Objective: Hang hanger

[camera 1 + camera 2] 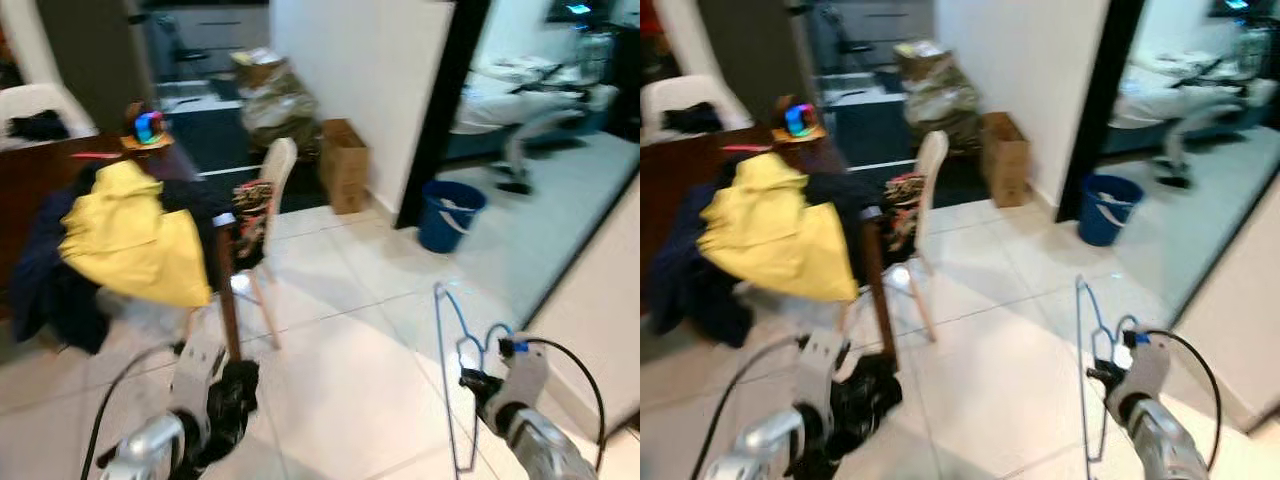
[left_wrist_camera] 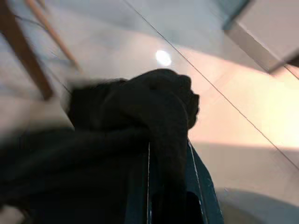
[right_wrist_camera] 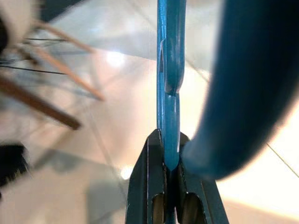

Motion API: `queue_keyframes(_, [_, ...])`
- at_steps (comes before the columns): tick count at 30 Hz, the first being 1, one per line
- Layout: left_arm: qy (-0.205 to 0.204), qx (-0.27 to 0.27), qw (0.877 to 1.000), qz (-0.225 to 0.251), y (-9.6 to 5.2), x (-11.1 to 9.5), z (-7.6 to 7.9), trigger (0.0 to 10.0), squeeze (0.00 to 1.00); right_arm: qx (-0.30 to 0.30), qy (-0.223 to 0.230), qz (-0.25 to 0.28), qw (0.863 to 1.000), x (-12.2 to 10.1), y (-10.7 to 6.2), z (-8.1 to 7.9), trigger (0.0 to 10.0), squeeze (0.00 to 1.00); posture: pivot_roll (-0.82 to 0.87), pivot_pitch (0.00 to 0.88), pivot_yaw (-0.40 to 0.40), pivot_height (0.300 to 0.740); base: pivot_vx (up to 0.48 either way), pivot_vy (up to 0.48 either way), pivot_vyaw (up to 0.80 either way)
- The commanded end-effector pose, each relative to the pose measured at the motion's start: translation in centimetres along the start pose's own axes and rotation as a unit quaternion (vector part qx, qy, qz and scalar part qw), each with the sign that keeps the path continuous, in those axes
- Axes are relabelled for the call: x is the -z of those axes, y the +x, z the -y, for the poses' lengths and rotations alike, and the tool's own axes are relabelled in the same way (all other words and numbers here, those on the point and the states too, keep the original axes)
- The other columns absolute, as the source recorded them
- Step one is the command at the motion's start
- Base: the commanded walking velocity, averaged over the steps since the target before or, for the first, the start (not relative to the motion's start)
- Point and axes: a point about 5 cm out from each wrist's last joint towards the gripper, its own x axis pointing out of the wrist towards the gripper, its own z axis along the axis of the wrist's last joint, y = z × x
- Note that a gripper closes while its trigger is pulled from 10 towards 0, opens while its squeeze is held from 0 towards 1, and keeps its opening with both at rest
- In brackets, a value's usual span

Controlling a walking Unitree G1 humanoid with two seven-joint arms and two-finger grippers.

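Hanger (image 1: 452, 375) pinched in closed right hand (image 3: 170, 172), carried at near right.
Left hand (image 2: 159, 154) clamps dark garment (image 1: 228, 400) low at near left, keeping both items separate in transit.

White tiled floor (image 1: 340, 380), clothes-draped dark table (image 1: 40, 170), pale chair (image 1: 272, 190), blue bucket (image 1: 450, 215) by black doorframe (image 1: 440, 110)

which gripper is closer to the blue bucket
Right. The right gripper, shut on the blue hanger, is on the blue bucket's side; the left gripper, holding dark cloth, sits across the floor by the table leg.
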Motion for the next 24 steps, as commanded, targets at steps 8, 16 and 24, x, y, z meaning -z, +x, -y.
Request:
queue_keyframes(8, [-0.006,0.054,0.998,0.019,0.5,0.2,0.0,10.0,0.0,-0.056,0.051,-0.019,0.997,3.6,-0.6,-1.4,10.0,0.0,-0.01,0.0,-0.041,0.74,0.0,0.0,-0.8])
queue_keyframes(16, [-0.01,0.069,0.997,0.023,1.0,0.5,0.0,10.0,0.0,-0.061,0.025,-0.025,0.998,4.0,-0.6,-1.4,10.0,0.0,-0.01,0.0,-0.044,0.74,0.0,0.0,-0.79])
queue_keyframes(24, [-0.011,0.068,0.997,0.027,1.1,0.6,-0.1,10.0,0.0,-0.061,0.019,-0.03,0.997,4.3,-0.6,-1.3,10.0,0.0,-0.01,0.0,-0.044,0.74,0.0,0.0,-0.8])
